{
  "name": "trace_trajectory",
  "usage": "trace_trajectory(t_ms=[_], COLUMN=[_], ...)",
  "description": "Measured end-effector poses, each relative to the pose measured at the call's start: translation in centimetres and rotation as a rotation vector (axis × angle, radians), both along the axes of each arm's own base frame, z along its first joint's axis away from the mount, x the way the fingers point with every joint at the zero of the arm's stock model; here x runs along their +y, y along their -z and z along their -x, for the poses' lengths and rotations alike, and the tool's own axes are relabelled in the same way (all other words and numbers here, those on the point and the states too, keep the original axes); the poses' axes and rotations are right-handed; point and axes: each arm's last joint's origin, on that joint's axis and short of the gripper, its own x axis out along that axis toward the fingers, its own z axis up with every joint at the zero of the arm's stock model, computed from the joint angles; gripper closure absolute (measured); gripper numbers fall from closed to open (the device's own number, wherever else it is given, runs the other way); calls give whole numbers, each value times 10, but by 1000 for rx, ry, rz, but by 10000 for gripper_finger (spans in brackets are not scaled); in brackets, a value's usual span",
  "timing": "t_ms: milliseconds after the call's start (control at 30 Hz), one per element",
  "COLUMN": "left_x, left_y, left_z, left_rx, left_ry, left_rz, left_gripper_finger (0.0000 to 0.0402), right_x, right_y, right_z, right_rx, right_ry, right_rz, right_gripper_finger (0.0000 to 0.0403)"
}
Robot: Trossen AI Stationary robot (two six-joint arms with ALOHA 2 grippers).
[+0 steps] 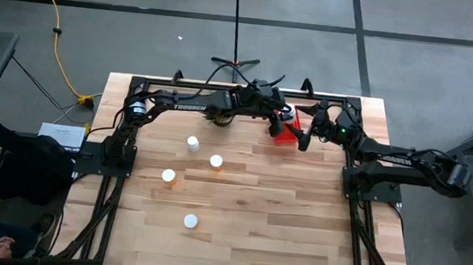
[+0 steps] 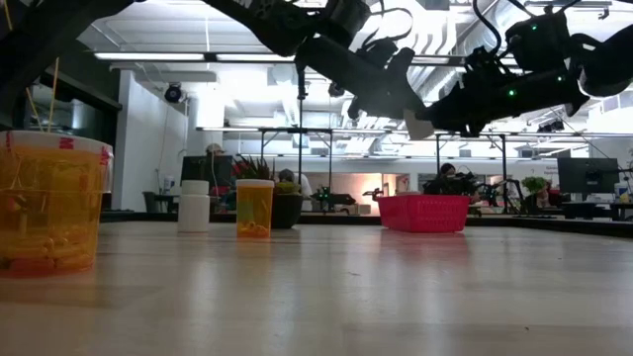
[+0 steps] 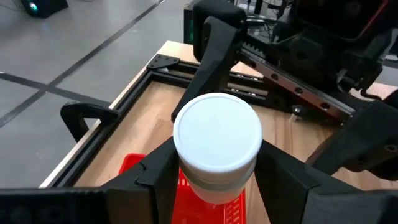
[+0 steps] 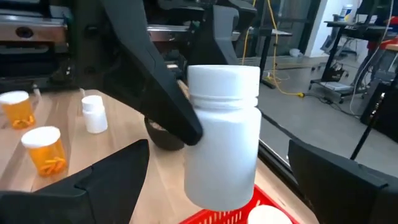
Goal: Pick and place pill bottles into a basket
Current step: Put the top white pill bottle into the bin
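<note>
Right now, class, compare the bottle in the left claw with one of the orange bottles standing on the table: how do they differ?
1. Body: the held bottle looks white all over; the orange bottle has a see-through orange body under a white cap.
2. Support: the held bottle hangs in the left claw; the orange bottle stands free on the table.
3. Place: the held bottle is above the basket; the orange bottle is away from it.

Both stand upright, with round caps.

From overhead the arms cover most of the basket (image 1: pixel 285 133), so only a red sliver shows and its contents are anyone's guess. In the left wrist view the white cap (image 3: pixel 217 138) hides most of the held bottle's body, and the rest shows below it. The nearest orange bottle (image 2: pixel 47 203) in the low view is cropped at the left edge.
</note>
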Motion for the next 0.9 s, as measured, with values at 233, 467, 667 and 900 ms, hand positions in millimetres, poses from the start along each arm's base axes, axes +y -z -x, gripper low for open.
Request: trace_trajectory(t_ms=[233, 467, 667, 900], left_x=[0, 1, 1, 0], left_y=[-1, -2, -2, -3], left_z=[-1, -1, -1, -1], left_rx=[-20, -24, -29, -41], left_ry=[15, 12, 8, 39], left_rz=[5, 8, 21, 31], left_gripper_finger=[185, 185, 185, 185], right_x=[4, 8, 14, 14], right_y=[0, -2, 0, 3], right_z=[-3, -5, -10, -14], right_rx=[19, -3, 12, -3], right_ry=[76, 146, 94, 90], right_rz=[28, 25, 42, 17], right_gripper_finger=[42, 77, 93, 95])
